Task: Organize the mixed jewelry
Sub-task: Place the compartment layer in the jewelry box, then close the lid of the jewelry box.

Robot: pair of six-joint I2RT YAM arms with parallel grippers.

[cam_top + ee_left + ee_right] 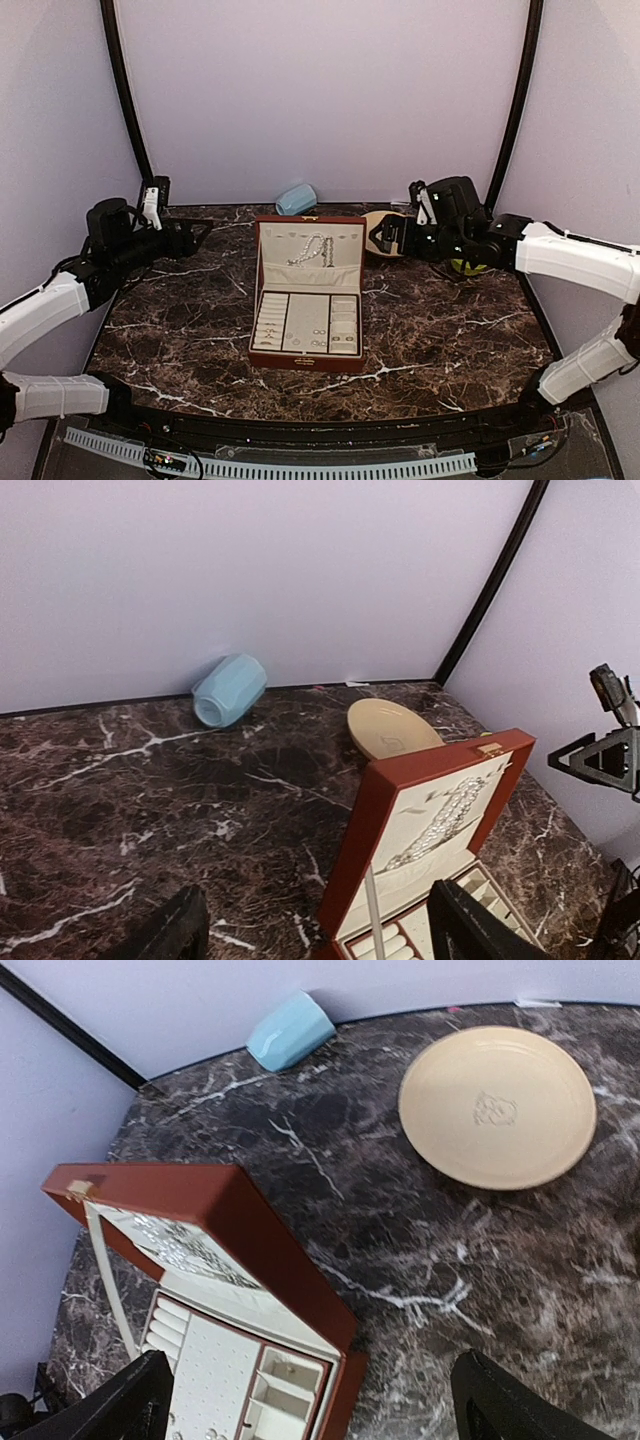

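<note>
pearl strand (310, 250) — on upright box lid (280, 240) | rings (318, 334) — lower tray (300, 318)

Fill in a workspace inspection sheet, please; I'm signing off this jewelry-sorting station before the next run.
Surface: dark marble table, white-veined.
Job's things: pearl strand lies against the upright lid's lining in the open jewelry box; small rings sit in its tray.
Clutter: light blue cup on its side at the back; cream plate, nothing on it.
Grippers: left gripper and right gripper both open, holding nothing.
Cables: white cable track along the near edge, wires beside it.
Surroundings: pale walls, black corner poles.
</note>
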